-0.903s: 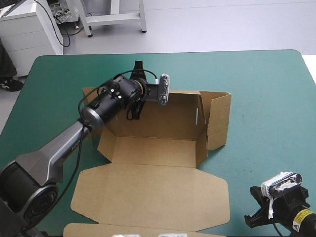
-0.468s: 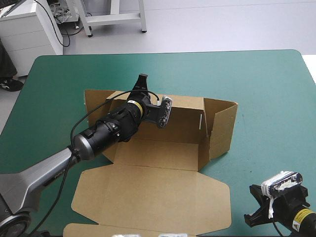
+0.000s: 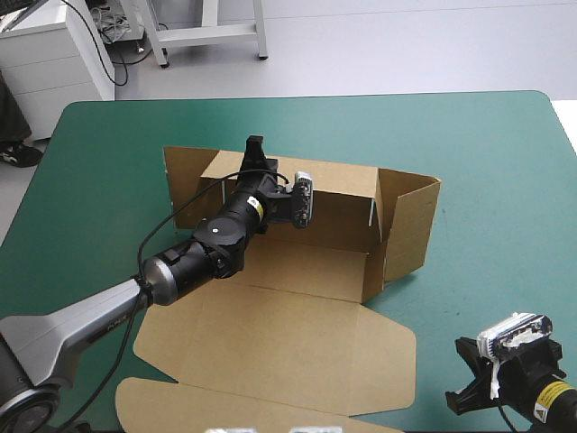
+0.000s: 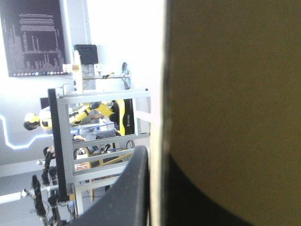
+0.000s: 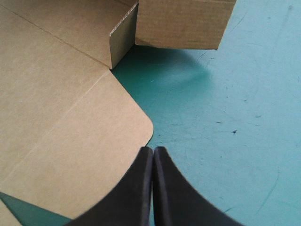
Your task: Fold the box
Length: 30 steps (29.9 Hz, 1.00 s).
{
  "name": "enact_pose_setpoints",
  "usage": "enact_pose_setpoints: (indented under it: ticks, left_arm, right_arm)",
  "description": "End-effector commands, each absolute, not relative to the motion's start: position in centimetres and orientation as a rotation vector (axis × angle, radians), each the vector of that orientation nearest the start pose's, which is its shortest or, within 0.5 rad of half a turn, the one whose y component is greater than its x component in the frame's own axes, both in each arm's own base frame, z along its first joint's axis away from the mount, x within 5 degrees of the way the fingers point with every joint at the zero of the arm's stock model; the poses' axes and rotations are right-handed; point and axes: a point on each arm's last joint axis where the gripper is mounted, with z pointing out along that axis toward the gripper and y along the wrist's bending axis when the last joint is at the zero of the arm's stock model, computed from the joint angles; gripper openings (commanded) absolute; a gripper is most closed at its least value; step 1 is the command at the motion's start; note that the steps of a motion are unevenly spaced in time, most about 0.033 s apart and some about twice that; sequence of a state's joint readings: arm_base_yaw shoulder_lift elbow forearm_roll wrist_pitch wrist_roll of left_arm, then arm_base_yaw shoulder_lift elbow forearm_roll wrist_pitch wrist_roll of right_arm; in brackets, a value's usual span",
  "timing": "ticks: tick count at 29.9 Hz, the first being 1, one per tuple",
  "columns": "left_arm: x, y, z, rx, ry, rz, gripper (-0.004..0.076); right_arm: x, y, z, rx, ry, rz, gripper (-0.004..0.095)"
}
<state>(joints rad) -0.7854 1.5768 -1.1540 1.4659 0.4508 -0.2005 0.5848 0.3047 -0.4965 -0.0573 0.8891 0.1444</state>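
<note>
1. Fingers of the right gripper [image 5: 153, 149] were pressed together in one pointed arch, holding nothing, low over the teal-green table [image 3: 487, 162] at its near right corner.
2. Just ahead of that gripper lay the rounded near right corner of the lid [image 3: 297, 347], which was flat on the cover.
3. Farther in, the brown box [image 3: 306, 271] sat around the middle of the table as an open tray, its lid spread toward the near edge.
4. The right side wall [image 3: 410, 225] stood upright at the tray's right end. A side flap [image 3: 185, 176] stood raised at the far left corner.
5. The left arm reached from the near left, slanting over the lid and the tray's left part to the far wall [image 3: 334, 194].
6. The left gripper [image 3: 256, 149] pinched the top edge of that wall toward its left end, the black fingers nearly closed with the board between them.
7. In the left wrist view the board's edge ran up between the fingers. One finger [image 4: 131, 188] showed plainly on the outer side. A dark shape against the brown face was probably the other finger, though that side was too dim to be sure.
</note>
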Motion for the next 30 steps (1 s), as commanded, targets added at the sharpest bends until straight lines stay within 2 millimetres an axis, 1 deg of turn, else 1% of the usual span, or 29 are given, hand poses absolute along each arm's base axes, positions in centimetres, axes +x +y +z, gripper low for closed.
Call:
enact_pose_setpoints:
  ticks: [1,3,6,8,11,15,17,18,20,25,27,30]
  left_arm:
    - [28.3,-22.1,33.9,1.36,1.261,0.806,-0.0008]
    - [28.4,-21.9,33.8,1.346,1.285,0.823,-0.0008]
    - [28.3,-21.7,33.4,1.306,1.385,0.767,-0.0008]
    - [28.3,-21.4,33.0,1.298,1.435,0.761,-0.0008]
    - [28.2,-21.2,32.3,1.333,1.444,0.785,-0.0008]
    - [27.9,-21.1,31.2,1.431,1.409,0.821,-0.0008]
    - [27.9,-21.1,30.9,1.435,1.422,0.814,-0.0008]
    - [27.9,-21.1,30.9,1.435,1.422,0.814,-0.0008]
    - [27.8,-21.0,31.0,1.433,1.421,0.814,-0.0008]
    - [27.7,-20.8,31.1,1.427,1.437,0.852,-0.0008]
    - [27.4,-20.8,31.2,1.441,1.449,0.845,-0.0008]
    - [26.4,-21.3,30.9,1.512,1.473,0.812,-0.0008]
  right_arm:
    - [4.9,2.7,29.5,-0.483,2.063,0.352,-0.0015]
    - [4.9,2.7,29.5,-0.483,2.063,0.352,-0.0015]
    - [4.9,2.7,29.5,-0.483,2.063,0.352,-0.0015]
    - [4.9,2.6,29.5,-0.484,2.062,0.347,-0.0015]
    - [4.9,2.6,29.5,-0.486,2.053,0.335,-0.0015]
    - [5.0,2.5,29.6,-0.467,2.056,0.33,-0.0013]
    - [5.0,2.5,29.5,-0.469,2.057,0.328,0.0016]
    - [5.0,2.5,29.5,-0.469,2.059,0.328,0.0043]
    - [5.0,2.5,29.5,-0.47,2.064,0.326,0.0148]
    - [5.0,2.4,29.5,-0.478,2.062,0.312,0.0496]
    - [5.0,2.4,29.5,-0.477,2.06,0.312,0.0536]
    - [5.1,2.4,29.5,-0.443,2.066,0.32,0.0539]
